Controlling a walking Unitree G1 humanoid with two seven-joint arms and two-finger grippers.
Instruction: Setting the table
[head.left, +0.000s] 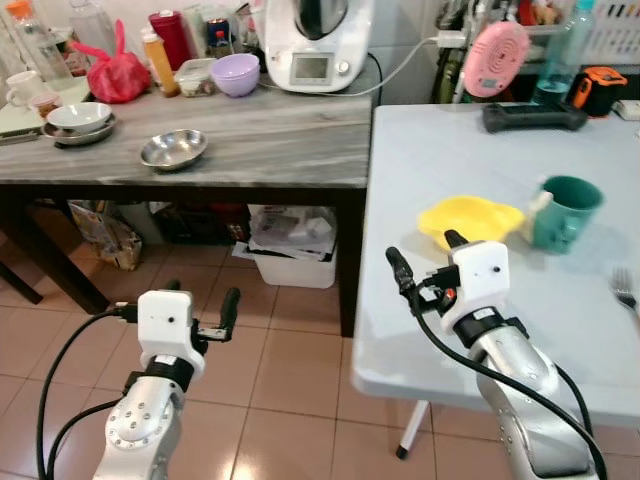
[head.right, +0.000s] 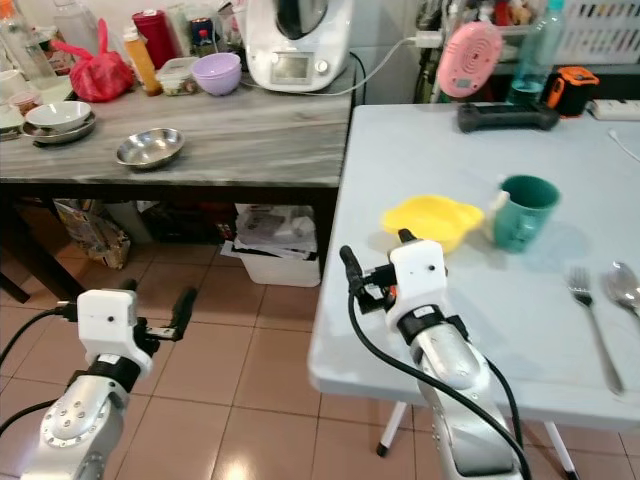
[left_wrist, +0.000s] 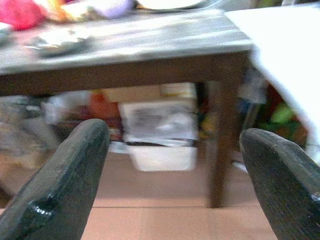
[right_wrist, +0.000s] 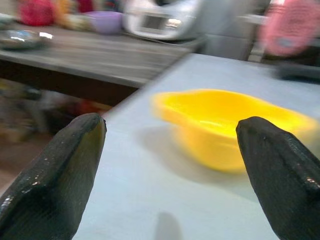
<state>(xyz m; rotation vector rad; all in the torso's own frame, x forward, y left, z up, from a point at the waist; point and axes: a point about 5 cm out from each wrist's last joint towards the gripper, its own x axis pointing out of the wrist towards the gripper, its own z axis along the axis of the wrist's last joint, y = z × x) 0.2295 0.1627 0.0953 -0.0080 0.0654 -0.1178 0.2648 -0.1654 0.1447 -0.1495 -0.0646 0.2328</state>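
The table (head.right: 560, 330) was partly set, as far as I could judge: a yellow bowl (head.right: 432, 219) sat near its front left part, a green mug (head.right: 524, 212) stood just beside the bowl on the right, and a fork (head.right: 594, 335) and a spoon (head.right: 625, 285) lay toward the right edge, well apart from the bowl; whether those pieces were in their final places I could not tell, and no plate was laid; on the grey counter (head.left: 250, 140) to my left there were a steel dish (head.left: 174, 150), a stack of bowls (head.left: 79, 121) and a purple bowl (head.left: 236, 73), any of which might have been left to bring over, though that was only my guess; my right gripper (head.right: 380, 262) hovered over the table's near left corner with its fingers spread wide and nothing between them; the yellow bowl lay just ahead of it, framed between the two fingers in the right wrist view, near but apart from the fingertips (right_wrist: 75, 145); my left gripper (head.left: 200, 310) hung high over the tiled floor (head.left: 290, 350), at about table-top height, in front of the counter, also spread wide and empty, well apart from anything on the counter.
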